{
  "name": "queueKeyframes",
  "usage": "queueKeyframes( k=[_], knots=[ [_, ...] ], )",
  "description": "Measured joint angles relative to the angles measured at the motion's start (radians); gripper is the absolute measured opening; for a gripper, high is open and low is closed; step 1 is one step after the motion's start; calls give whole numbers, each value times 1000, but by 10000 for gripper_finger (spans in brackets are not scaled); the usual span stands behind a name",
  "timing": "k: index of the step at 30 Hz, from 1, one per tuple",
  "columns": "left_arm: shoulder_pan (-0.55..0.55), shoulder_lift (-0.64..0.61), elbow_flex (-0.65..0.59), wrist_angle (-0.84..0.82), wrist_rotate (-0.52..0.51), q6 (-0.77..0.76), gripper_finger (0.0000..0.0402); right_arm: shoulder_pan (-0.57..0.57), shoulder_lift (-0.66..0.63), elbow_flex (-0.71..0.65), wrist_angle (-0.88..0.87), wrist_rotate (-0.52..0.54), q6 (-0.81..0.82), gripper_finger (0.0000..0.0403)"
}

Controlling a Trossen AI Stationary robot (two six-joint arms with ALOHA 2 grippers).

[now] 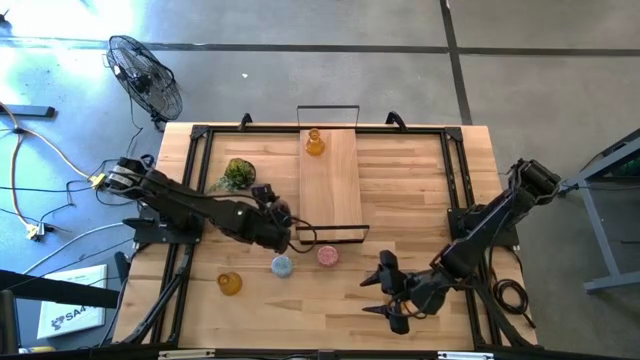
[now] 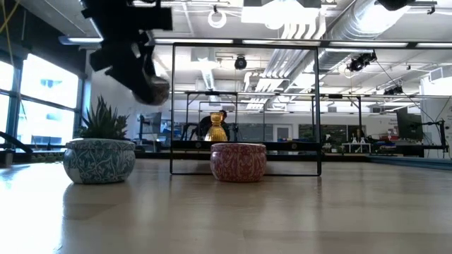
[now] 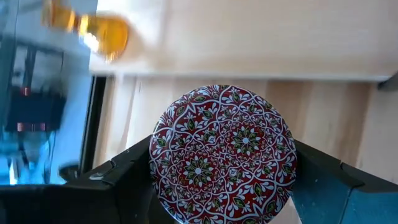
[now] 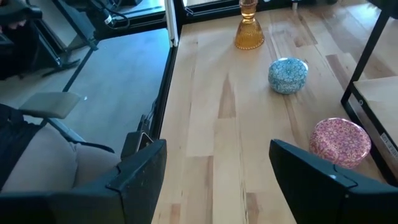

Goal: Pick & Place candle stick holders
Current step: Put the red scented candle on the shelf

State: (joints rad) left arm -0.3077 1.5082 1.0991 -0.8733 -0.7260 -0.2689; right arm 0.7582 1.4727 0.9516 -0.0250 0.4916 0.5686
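Left claw (image 1: 283, 232) holds a red patterned holder above the tabletop (image 1: 420, 190) by the wooden tray (image 1: 330, 180); likely rigid, slick, breakable, best pinched across its round sides; right claw (image 1: 385, 293) waits open.

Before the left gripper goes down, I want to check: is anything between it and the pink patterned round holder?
Yes: the left gripper already holds a red patterned round holder, fingers either side of it.
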Motion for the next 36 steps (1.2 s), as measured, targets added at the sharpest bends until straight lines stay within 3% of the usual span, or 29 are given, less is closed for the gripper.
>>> queueKeyframes(
  k=[5, 12, 14, 18, 21, 27, 30, 36],
  knots=[
    [12, 0, 54, 59, 15, 162, 285, 4, 0, 0, 1, 12, 0, 279],
    [112, -79, 106, 118, 140, 295, 285, 4, 0, 0, 7, 9, 0, 279],
    [156, -126, 106, 173, 246, 341, 285, 4, 0, 0, 8, 8, -3, 279],
    [267, -186, 107, 301, 553, 377, 285, 4, 0, -1, 8, 9, -12, 279],
    [338, -190, 107, 339, 650, 377, 285, 4, 0, -1, 8, 10, -19, 279],
    [438, -112, 80, 366, 773, 341, 285, 4, 0, -1, 8, 11, -19, 279],
    [455, -64, 49, 460, 845, 317, 285, 4, 0, -1, 9, 11, -25, 279],
    [458, 12, 10, 530, 878, 293, 285, 4, 0, -1, 8, 11, -27, 279]
  ],
)
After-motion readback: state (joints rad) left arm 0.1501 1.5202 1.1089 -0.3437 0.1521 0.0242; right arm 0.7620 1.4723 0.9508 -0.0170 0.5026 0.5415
